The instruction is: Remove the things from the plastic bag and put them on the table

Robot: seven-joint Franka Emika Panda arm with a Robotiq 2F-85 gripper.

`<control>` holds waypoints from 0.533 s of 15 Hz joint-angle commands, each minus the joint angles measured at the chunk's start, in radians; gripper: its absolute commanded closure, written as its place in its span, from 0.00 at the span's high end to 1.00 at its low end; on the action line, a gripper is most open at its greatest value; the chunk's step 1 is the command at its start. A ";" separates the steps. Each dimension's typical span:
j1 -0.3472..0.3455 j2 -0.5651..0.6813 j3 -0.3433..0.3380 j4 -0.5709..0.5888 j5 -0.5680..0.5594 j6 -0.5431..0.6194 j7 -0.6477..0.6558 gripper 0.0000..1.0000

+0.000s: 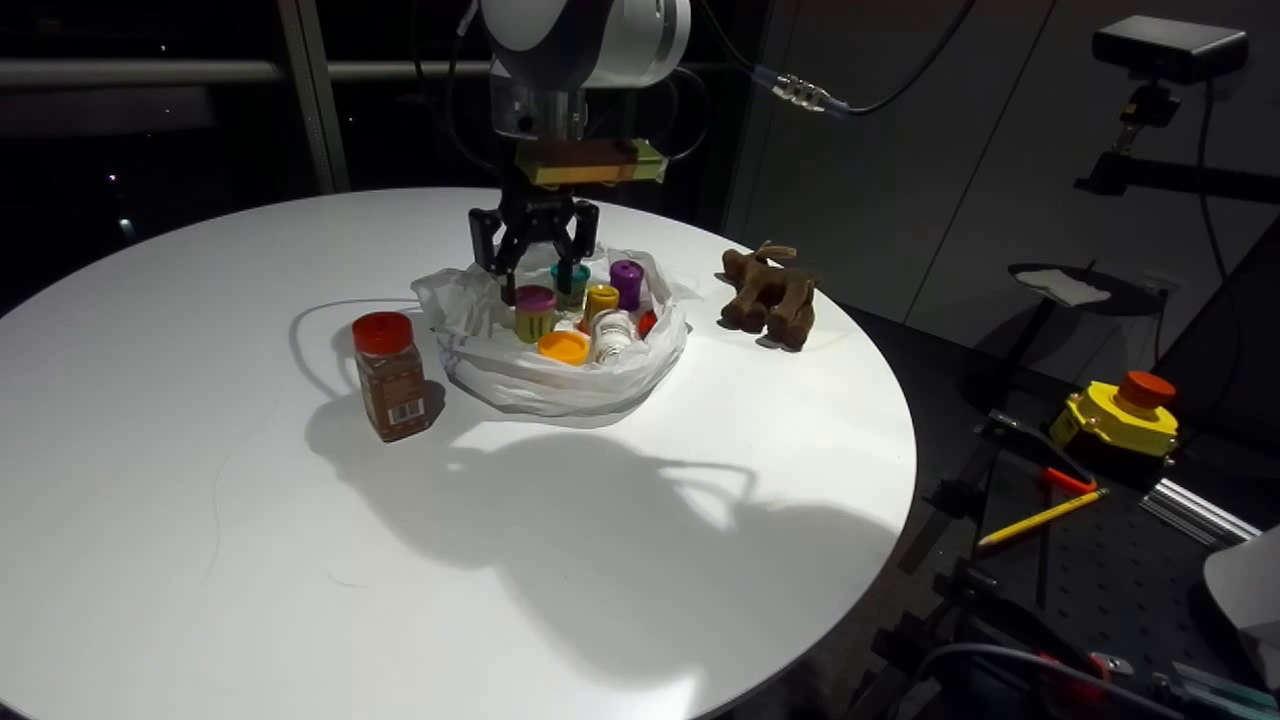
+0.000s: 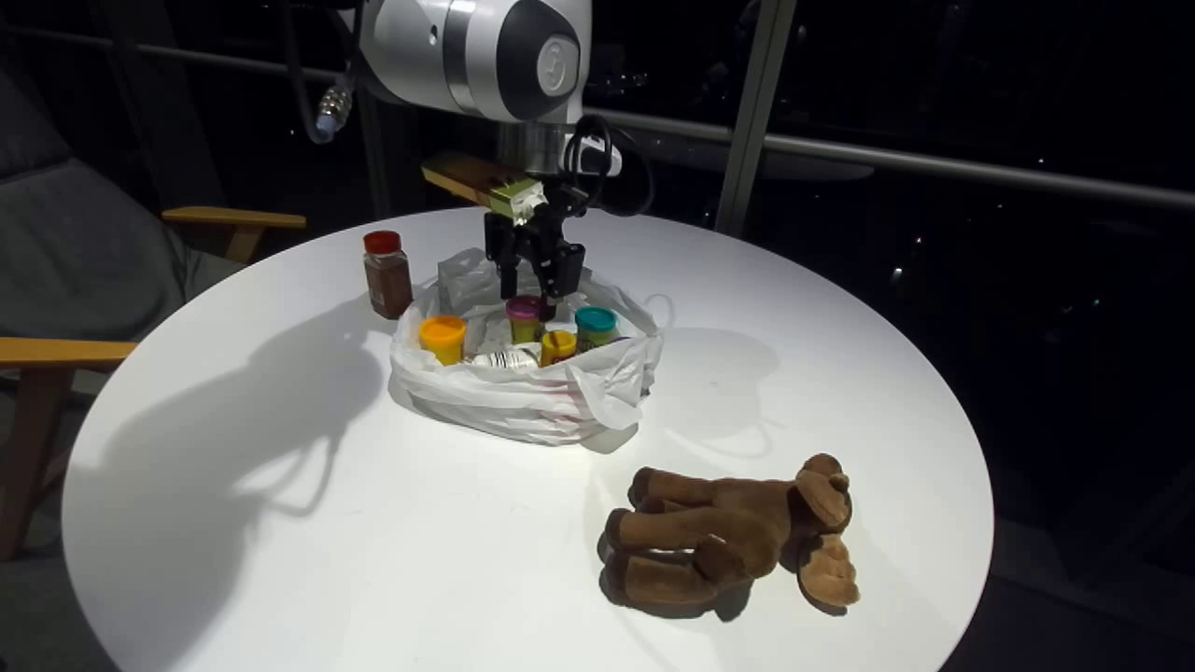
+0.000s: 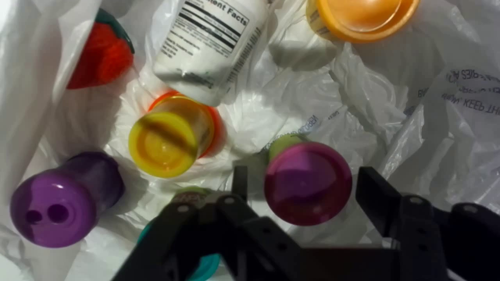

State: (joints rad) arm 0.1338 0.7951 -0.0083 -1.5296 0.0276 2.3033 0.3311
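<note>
The coming move turns on the magenta-lidded tub [image 3: 308, 182] lying directly between the fingertips of the end effector [image 3: 303, 184], which points down over it with its jaws apart, one to each side of the lid. In the wrist view a gap shows on both sides, so nothing looks clamped; the gap at one finger [image 3: 375, 199] seems slimmer than that at its opposite, and a squeeze would probably meet the tub there first. In both exterior views the fingertips come down to about lid height, though exact depth is hard to tell. The tub's long axis runs close to upright, roughly along the end effector's reach, which should suit a grip straight across the lid and then a lift. The teal-lidded tub [image 2: 596, 325] is just beside the magenta-lidded tub, on the wider-gap side, and could get nudged; the yellow-lidded tub [image 3: 163, 144] is near it too. The plastic bag [image 2: 504, 406] surrounds the magenta-lidded tub, and its loose film might be pinched along with it. Well apart from that tub, outside the bag, the plush moose [image 2: 738, 532] and red-lidded jar [image 1: 390, 375] rest on the worktop [image 1: 250, 560], so the emptying looks partly done.
</note>
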 commanded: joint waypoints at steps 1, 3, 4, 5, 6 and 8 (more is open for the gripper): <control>-0.014 0.021 0.013 0.044 0.025 -0.037 -0.029 0.41; -0.013 0.017 0.012 0.044 0.024 -0.042 -0.026 0.24; -0.008 0.003 0.006 0.037 0.019 -0.049 -0.015 0.24; -0.004 -0.011 0.002 0.029 0.016 -0.053 -0.007 0.24; 0.003 -0.033 -0.006 0.017 0.007 -0.053 0.004 0.24; 0.025 -0.097 -0.025 -0.024 -0.012 -0.047 0.037 0.24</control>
State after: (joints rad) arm 0.1332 0.7932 -0.0103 -1.5107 0.0278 2.2810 0.3318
